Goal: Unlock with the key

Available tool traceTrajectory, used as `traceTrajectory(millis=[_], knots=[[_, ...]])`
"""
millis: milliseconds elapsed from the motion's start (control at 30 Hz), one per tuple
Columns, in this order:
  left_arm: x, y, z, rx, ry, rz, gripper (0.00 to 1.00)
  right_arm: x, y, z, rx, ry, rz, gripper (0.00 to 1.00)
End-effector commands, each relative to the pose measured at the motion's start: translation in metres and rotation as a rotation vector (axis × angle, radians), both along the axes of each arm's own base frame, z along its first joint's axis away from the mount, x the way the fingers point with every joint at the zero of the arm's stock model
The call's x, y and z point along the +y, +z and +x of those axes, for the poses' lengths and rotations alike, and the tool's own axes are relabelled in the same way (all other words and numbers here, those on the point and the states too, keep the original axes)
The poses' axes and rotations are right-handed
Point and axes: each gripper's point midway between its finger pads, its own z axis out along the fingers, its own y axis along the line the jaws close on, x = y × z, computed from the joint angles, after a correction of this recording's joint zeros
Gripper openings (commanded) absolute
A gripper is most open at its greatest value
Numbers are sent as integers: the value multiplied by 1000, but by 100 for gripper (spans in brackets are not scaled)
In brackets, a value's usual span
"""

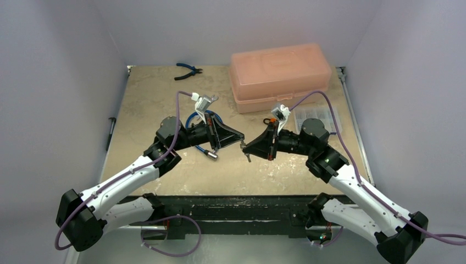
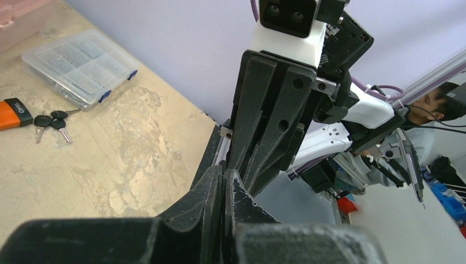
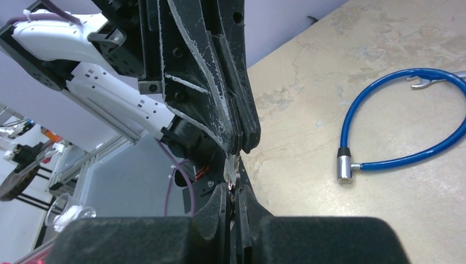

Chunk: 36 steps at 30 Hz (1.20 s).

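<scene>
My right gripper [image 3: 232, 202] is shut on a small silver key [image 3: 231, 171], whose free end sticks up from between the fingers. My left gripper [image 2: 223, 179] is shut, and in the right wrist view its fingertips [image 3: 242, 144] meet the key's upper end; I cannot tell whether they pinch it. In the top view the two grippers meet tip to tip over the table's middle, left [image 1: 240, 139] and right [image 1: 245, 148]. The blue cable lock [image 3: 384, 118] lies on the table with its silver lock cylinder [image 3: 344, 169] free, partly under the left arm [image 1: 211, 155].
A spare bunch of keys [image 2: 52, 121] with an orange tag [image 2: 14, 113] lies beside a clear parts organizer [image 2: 79, 66]. A pink plastic box [image 1: 280, 74] stands at the back right. Blue-handled pliers [image 1: 188, 70] lie at the back edge.
</scene>
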Motion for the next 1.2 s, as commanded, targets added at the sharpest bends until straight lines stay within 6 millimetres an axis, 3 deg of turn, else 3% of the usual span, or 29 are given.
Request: traceTrajectory(millis=[0,167,333,467,800,1167], knots=[[4,23,6,-24,57,-92,0,-2,12,10,-23,-78,40,14],[16,21,23,0,192,-139,0,-3,21,15,36,-126,107,47],[22,22,33,2,258,-185,0,-1,42,-1,27,-51,210,60],[20,36,30,-38,233,-221,0,-11,48,11,-10,-157,191,67],[19,78,-3,-140,67,-355,0,-29,90,26,-68,-303,300,60],[20,90,-9,-140,37,-405,0,-17,113,16,-107,-202,346,50]])
